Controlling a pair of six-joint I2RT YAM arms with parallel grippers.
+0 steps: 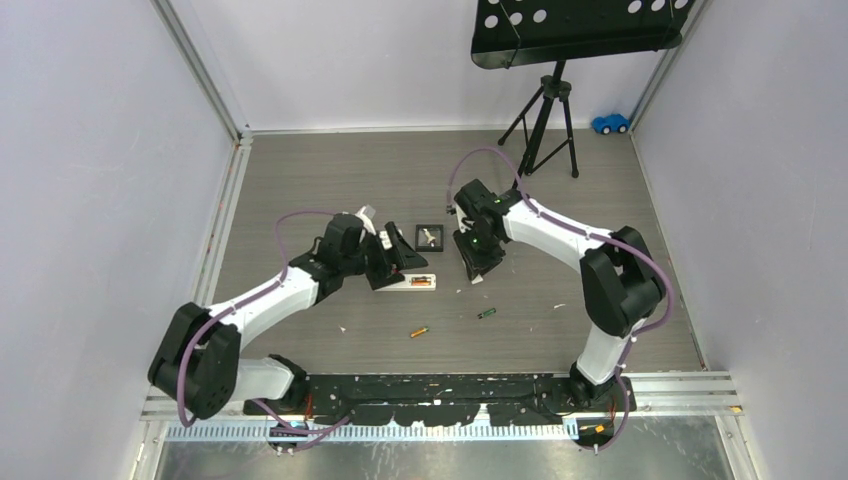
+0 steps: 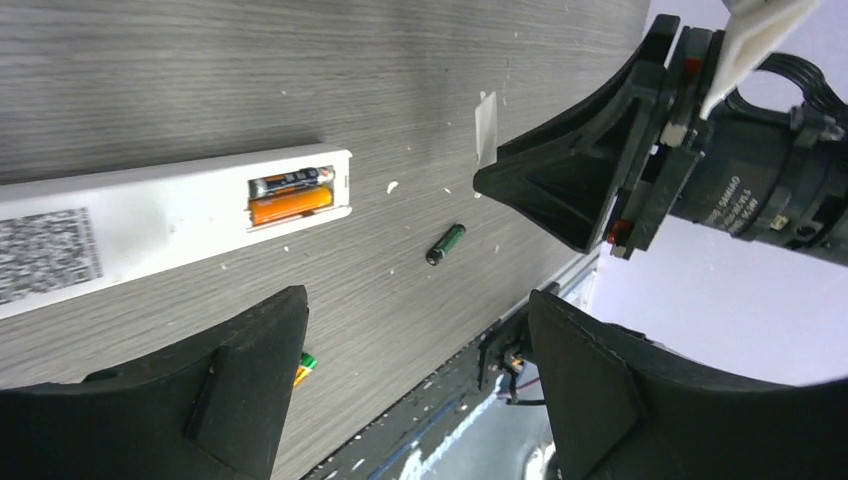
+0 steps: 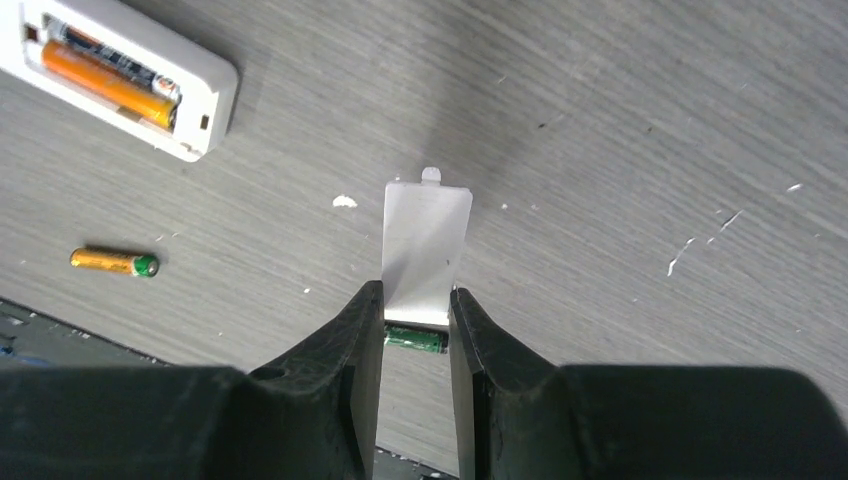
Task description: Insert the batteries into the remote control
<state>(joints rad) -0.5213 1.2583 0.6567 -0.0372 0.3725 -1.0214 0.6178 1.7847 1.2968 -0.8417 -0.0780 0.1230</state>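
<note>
I see remote (image 2: 150,220) back-up, compartment open, two batteries (image 2: 290,197) seated inside; orange battery (image 3: 113,262) and green-black battery (image 2: 446,243) loose nearby.

Nothing here can be read for certain. The remote control (image 2: 170,215) has a speckled code patch (image 2: 45,255) on its pale back. The dark battery (image 2: 290,181) in its bay carries tiny print, and the right arm's black wrist housing (image 2: 745,190) bears white lettering, both too small to make out.
</note>
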